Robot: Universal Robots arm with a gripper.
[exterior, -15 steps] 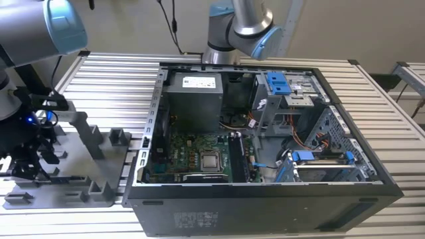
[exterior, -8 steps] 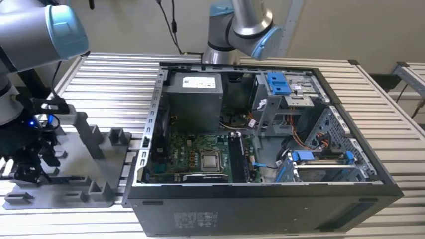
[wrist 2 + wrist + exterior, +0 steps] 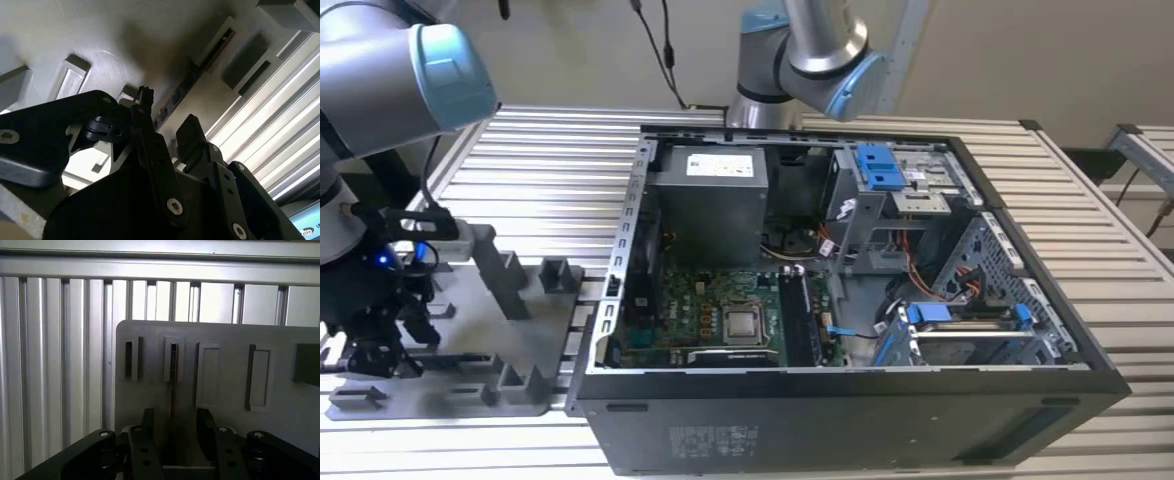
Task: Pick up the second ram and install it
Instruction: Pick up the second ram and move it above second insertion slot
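Open gaps lie on each side of the upright ram (image 3: 173, 385) between the gripper's (image 3: 176, 414) spread fingers (image 3: 148, 422); raised blocks (image 3: 258, 377) on the grey holder plate (image 3: 150, 330) stand beyond the fingertips.

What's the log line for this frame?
stage: pickup, not gripped | gripper: open, straddling ram | ram: on edge in holder slot | case: open

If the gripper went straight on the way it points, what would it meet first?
Likely the thin dark memory stick standing edgewise in the grey plastic holder plate; the gripper straddles it, jaws open. Depth is unclear.
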